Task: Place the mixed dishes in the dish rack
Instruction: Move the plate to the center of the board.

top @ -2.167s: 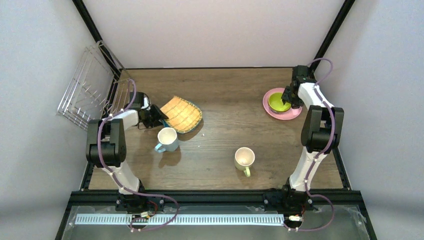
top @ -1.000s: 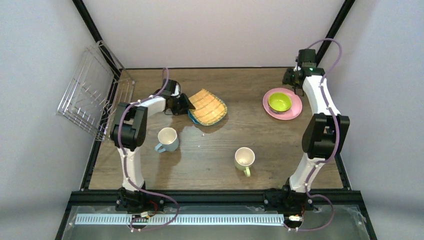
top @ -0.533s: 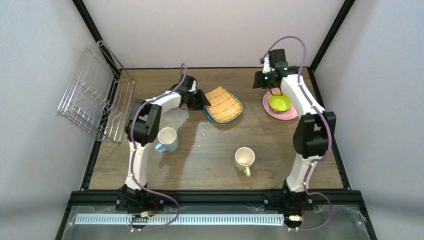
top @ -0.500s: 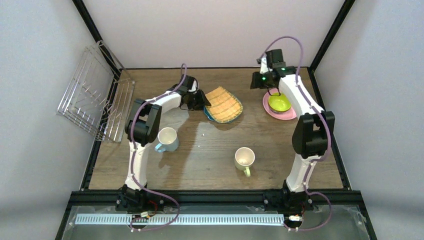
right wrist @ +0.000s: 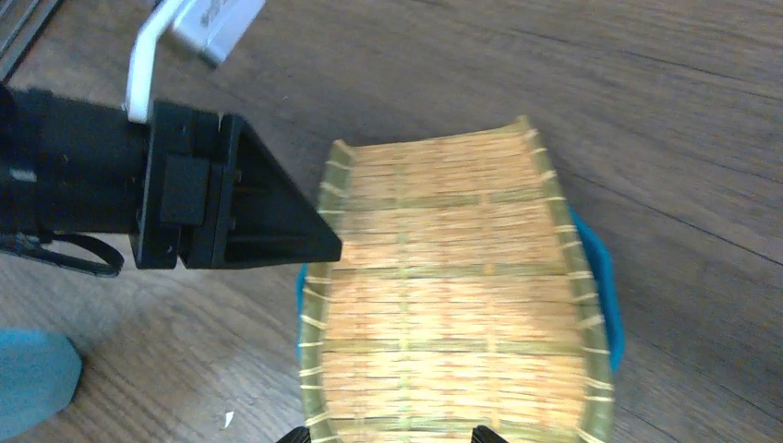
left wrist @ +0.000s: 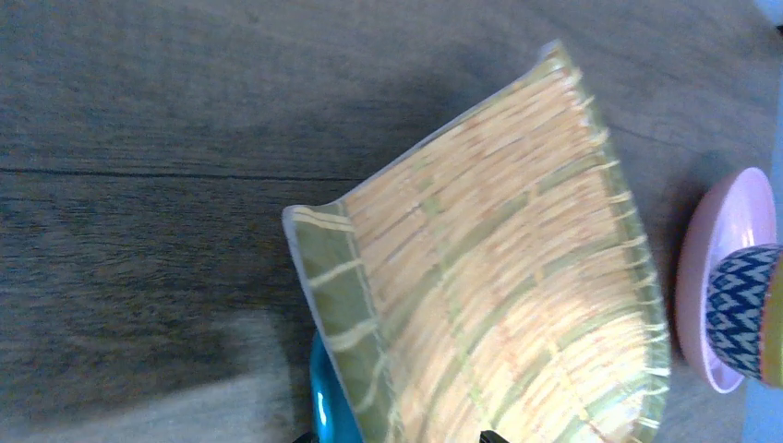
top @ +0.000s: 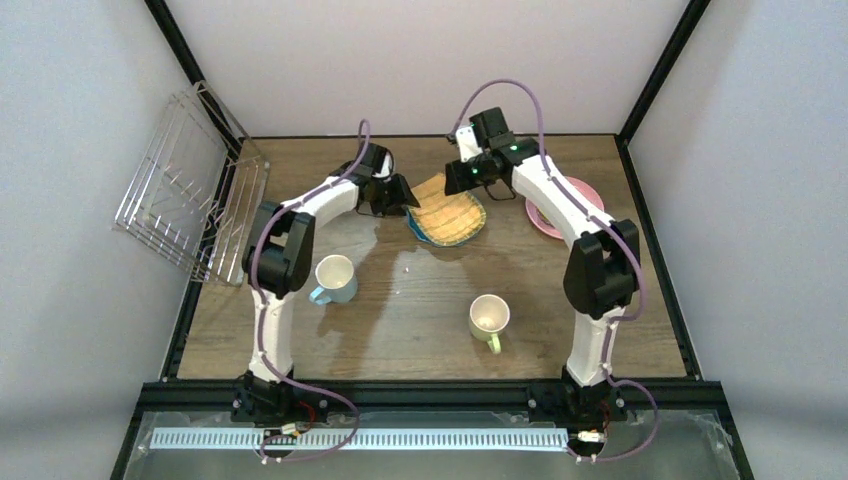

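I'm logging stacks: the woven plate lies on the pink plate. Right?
No. The woven plate lies on the teal plate, whose rim shows under it in the right wrist view; the pink plate stands apart.

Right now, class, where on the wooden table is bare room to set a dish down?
Bare wood lies between the light-blue mug and pale yellow-green mug, and along the near edge. Crowded: left arm and right arm at the tan woven-look plate, beside the pink round plate.
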Action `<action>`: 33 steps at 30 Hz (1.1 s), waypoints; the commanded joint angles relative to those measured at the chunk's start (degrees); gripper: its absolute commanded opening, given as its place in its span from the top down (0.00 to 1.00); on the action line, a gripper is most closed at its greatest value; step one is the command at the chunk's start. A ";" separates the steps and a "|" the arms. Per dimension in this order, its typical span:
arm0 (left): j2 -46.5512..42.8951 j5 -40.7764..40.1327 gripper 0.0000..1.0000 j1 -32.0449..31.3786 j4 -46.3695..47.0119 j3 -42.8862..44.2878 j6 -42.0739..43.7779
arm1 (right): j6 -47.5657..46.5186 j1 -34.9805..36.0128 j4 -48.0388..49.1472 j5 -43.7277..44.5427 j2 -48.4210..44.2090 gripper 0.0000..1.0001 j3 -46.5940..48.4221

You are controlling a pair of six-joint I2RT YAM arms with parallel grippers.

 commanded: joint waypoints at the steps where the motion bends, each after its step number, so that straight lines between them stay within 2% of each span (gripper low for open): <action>1: -5.64 -3.17 0.00 0.06 -2.94 1.10 0.97 | -2.17 3.66 -1.06 -1.69 2.03 0.01 0.42; 6: -10.99 -6.69 0.00 1.32 -4.57 -0.87 0.00 | -2.15 6.96 -1.14 -2.17 2.41 0.01 0.02; 20: -33.64 -21.16 0.00 4.67 -5.09 -16.34 -1.01 | -2.15 13.92 -0.52 -3.07 5.62 0.01 -1.24; 33: -48.16 -28.45 0.00 4.86 -7.89 -26.28 0.08 | -2.17 17.21 -1.35 -1.95 14.75 0.01 5.03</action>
